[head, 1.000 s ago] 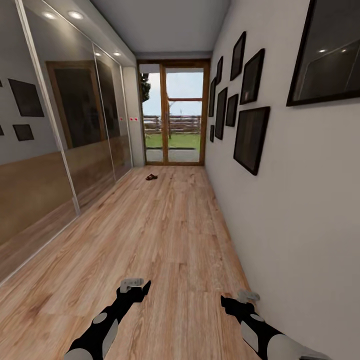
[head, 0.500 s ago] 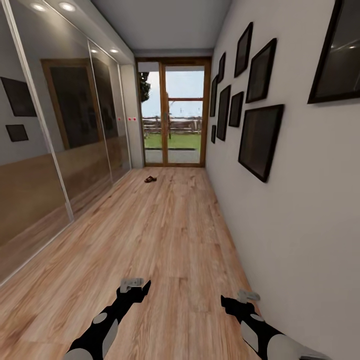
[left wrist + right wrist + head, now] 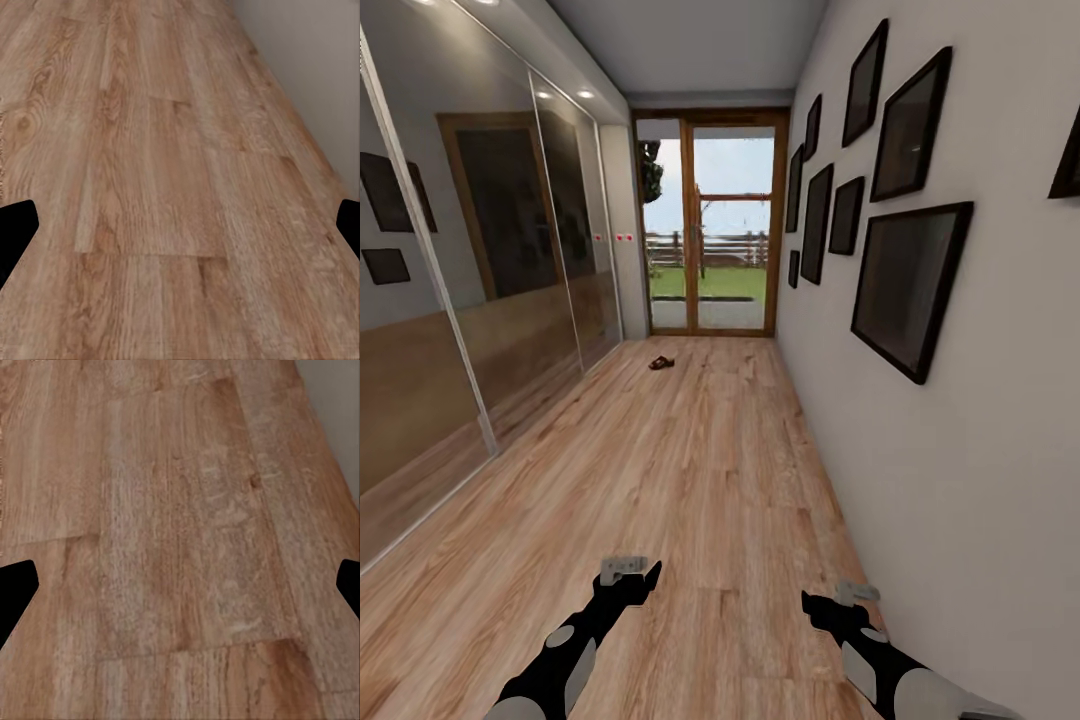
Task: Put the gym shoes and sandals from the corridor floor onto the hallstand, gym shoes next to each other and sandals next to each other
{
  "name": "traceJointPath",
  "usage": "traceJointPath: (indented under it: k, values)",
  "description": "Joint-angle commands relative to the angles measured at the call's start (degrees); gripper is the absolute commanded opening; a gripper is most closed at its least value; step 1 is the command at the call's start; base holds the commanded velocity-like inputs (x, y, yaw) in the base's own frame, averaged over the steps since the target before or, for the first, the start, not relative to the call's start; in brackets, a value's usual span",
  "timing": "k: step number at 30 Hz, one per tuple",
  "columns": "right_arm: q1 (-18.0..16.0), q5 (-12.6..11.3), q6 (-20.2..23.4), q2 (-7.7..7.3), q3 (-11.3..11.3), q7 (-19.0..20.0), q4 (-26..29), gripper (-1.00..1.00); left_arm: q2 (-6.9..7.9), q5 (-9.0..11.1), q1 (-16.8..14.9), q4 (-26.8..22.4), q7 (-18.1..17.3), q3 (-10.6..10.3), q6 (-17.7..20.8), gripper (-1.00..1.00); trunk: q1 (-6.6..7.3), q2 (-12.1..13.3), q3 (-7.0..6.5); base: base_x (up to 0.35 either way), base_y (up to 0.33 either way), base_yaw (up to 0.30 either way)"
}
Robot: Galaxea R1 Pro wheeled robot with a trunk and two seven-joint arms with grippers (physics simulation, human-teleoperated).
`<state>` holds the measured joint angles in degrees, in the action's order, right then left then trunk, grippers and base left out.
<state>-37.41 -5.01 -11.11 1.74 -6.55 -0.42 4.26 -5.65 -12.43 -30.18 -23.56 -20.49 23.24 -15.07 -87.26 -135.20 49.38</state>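
One dark brown sandal [image 3: 661, 363] lies far down the corridor floor [image 3: 690, 470], near the glass door. From this distance I cannot tell whether one sandal or both lie there. The gym shoes and the hallstand are out of view. My left gripper [image 3: 628, 572] and right gripper [image 3: 852, 594] hang low in front of me above the bare planks, far from the sandal. In each wrist view the black fingertips [image 3: 16, 225] [image 3: 16, 585] stand wide apart at the picture's edges with only floor between them, so both grippers are open and hold nothing.
Mirrored sliding wardrobe doors [image 3: 470, 300] run along the left side. A white wall [image 3: 960, 450] with several black picture frames [image 3: 908, 285] is close on the right, near my right arm. A wood-framed glass door [image 3: 708, 230] closes the far end.
The whole view has advanced along the corridor: the frames on the right wall have slid outward and look larger. Both arms keep the same pose.
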Motion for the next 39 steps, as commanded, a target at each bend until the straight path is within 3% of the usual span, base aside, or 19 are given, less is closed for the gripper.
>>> traceJointPath:
  k: [1, 10, 39]
  values:
    - [-0.03, -0.52, -0.23, 0.01, -0.13, 0.03, -0.04, 1.0, -0.06, -0.58, -0.05, 0.01, -0.28, 0.49, -0.23, 1.0, -0.02, -0.02, 0.11, 0.347, 0.0, 0.144]
    - [-0.03, -0.61, -0.04, 0.01, -0.13, 0.06, 0.03, 1.0, -0.06, -0.58, -0.05, 0.01, -0.3, 0.48, -0.23, 1.0, -0.02, -0.02, 0.58, 0.347, 0.0, 0.153]
    - [-0.03, -0.59, -0.18, 0.01, -0.13, 0.04, 0.05, 1.0, -0.03, -0.58, -0.05, 0.01, -0.28, 0.49, -0.23, 1.0, -0.02, -0.02, 0.64, 0.347, 0.0, 0.005]
